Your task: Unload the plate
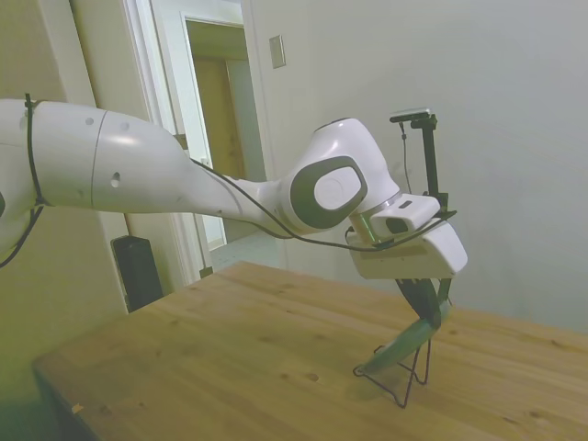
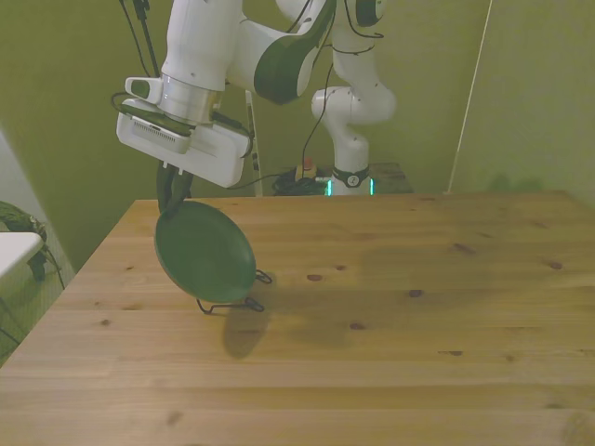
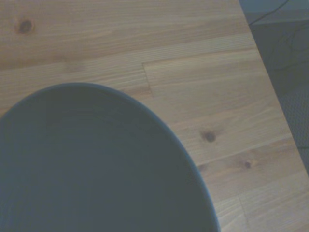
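The plate leans tilted in the wire stand near the bench's corner at the front view's left. The gripper has its fingers pinching the plate's top rim. Best, I'd say, to lift straight along the tilt, clearing the wires before swinging away.

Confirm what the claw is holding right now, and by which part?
The claw grips the plate by its upper rim. The plate is tilted on edge, its lower edge still at the black wire stand on the table.
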